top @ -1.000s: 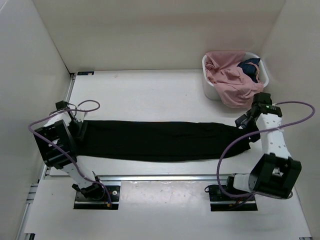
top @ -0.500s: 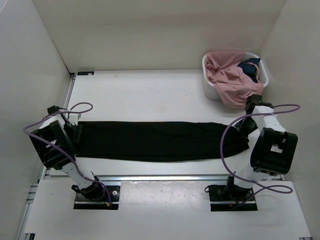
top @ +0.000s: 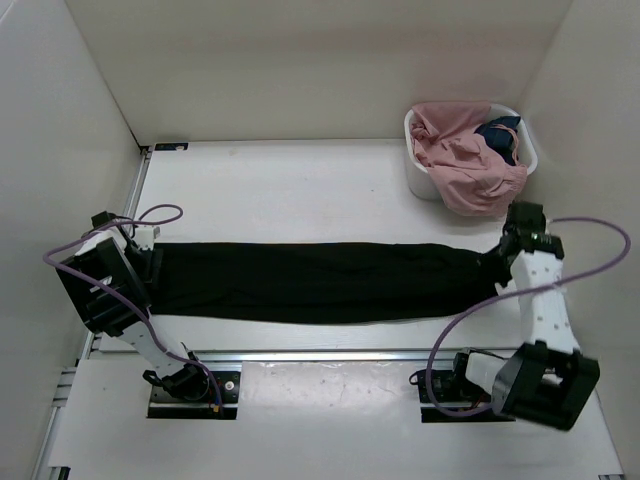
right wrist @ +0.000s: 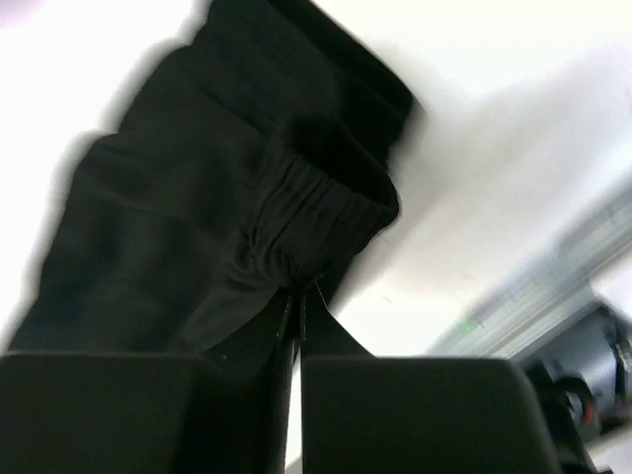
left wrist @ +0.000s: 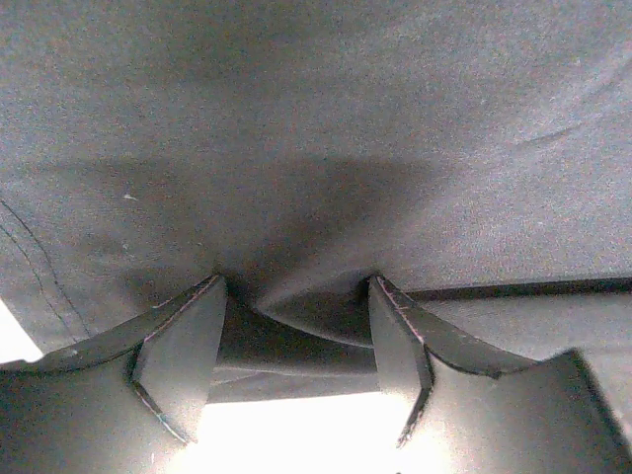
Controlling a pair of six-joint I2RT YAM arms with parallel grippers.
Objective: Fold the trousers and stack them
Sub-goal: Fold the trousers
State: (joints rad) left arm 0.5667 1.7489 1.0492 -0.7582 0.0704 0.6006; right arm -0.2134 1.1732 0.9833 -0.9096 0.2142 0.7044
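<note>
On table (top: 300,185), black trousers (top: 310,282), right hand (right wrist: 294,301) pinching

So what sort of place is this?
Probably a lab test cell rather than a home: bare white walls enclose a white table, with black trousers spread flat and a laundry basket in the corner.

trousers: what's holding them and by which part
Only the right gripper holds the trousers: it pinches the gathered elastic edge at their right end; the left gripper rests open on their left end.

Basket (top: 418,180) blocks far-right corner; walls (top: 70,150) flank table (top: 300,190).
</note>
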